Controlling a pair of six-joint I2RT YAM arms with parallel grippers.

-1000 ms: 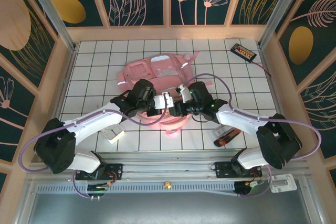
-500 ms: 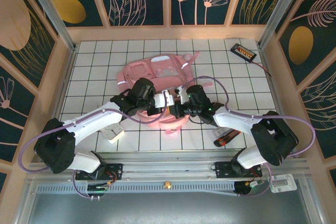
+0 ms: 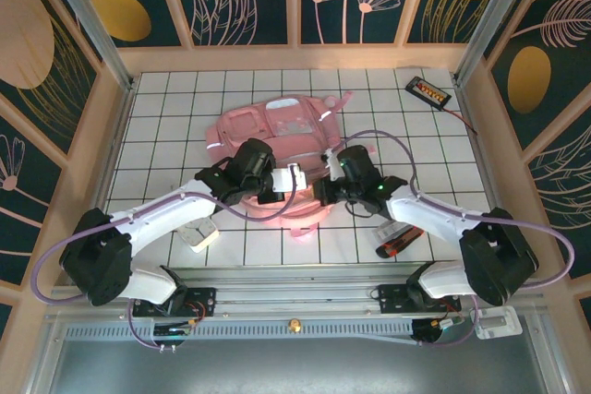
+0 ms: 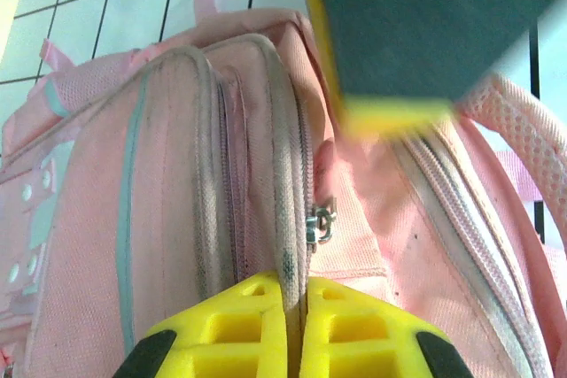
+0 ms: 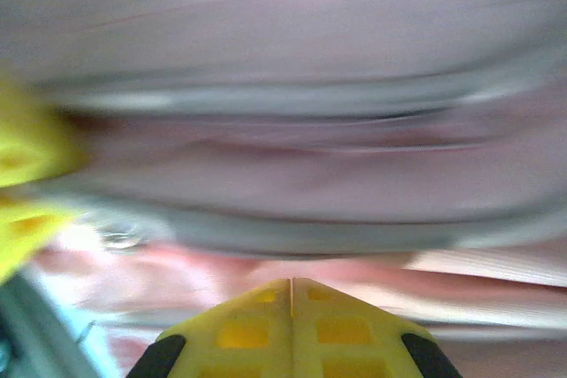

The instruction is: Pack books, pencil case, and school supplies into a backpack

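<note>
The pink backpack (image 3: 277, 131) lies flat in the middle of the tiled table. My left gripper (image 4: 295, 282) is shut on the backpack's grey zipper edge (image 4: 288, 219), just below the metal zipper slider (image 4: 321, 221). My right gripper (image 5: 291, 282) is shut with nothing between its fingers, close against the backpack's fabric (image 5: 292, 174), in a blurred view. From above, the left gripper (image 3: 295, 177) and right gripper (image 3: 321, 193) meet over the backpack's near end. Small school supplies lie on the tiles: a white item (image 3: 201, 235) and a red-and-black one (image 3: 399, 242). Books and pencil case are out of view.
A flat black device with orange buttons (image 3: 428, 90) and its cable sits at the back right corner. Wooden walls enclose the table on three sides. The right arm's cable (image 3: 388, 140) loops over the tiles beside the backpack.
The right gripper has shut and shifted slightly right along the backpack's near end. The left gripper has kept its hold on the zipper edge.
</note>
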